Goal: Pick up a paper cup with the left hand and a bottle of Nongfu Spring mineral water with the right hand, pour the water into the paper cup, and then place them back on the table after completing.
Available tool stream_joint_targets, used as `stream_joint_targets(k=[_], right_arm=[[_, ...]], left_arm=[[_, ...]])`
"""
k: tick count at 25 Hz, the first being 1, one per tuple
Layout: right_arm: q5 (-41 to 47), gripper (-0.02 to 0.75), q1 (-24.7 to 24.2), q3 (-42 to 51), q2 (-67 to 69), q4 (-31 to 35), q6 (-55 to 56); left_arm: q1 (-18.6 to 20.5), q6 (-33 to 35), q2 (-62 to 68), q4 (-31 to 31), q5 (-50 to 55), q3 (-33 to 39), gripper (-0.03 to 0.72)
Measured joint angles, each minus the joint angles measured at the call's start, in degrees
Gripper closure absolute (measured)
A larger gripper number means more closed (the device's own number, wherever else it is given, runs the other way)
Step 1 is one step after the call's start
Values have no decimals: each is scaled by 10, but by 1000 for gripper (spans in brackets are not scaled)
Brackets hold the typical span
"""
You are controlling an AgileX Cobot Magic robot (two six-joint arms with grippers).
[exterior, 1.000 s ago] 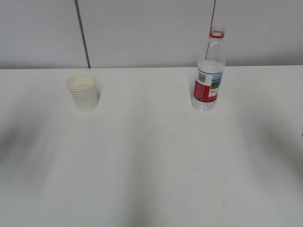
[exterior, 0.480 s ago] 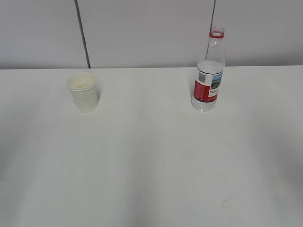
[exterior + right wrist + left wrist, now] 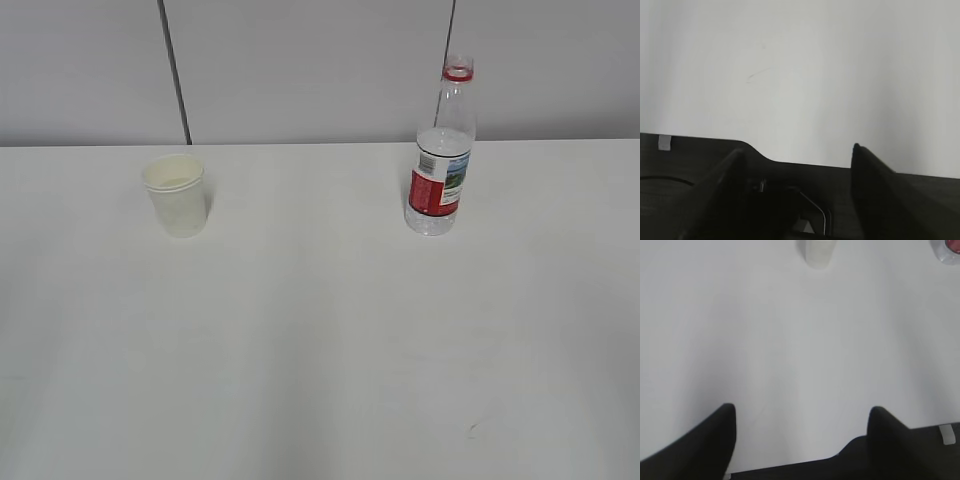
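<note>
1. Paper cup (image 3: pixel 176 194) stood upright on the white bench (image 3: pixel 320 340), toward the back left in the exterior view; whether it held any liquid could not be told.
2. Uncapped mineral water bottle (image 3: pixel 441 150) with a red neck ring and red label stood upright toward the back right, well apart from the cup — water (image 3: pixel 445 141) filled it to roughly shoulder height.
3. Neither arm showed in the exterior view.
4. Left tool (image 3: pixel 801 437) hung over bare bench near its front edge, fingers spread wide and empty; the cup's base sat far ahead at the top of that view.
5. Right tool (image 3: pixel 797 187) was also spread wide and empty — beyond it lay a small scuff mark (image 3: pixel 758 74).
</note>
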Motion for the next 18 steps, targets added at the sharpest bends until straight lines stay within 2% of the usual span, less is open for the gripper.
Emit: stream_joint_targets(k=[11,18], right_arm=[[-39,256,0,67,-179,0,-68],[-53,256,0,96,-251,0,-76]], left_arm=[[0,0,-165,-15,7,65,189],[0,15,-176,-21,10,84,189]])
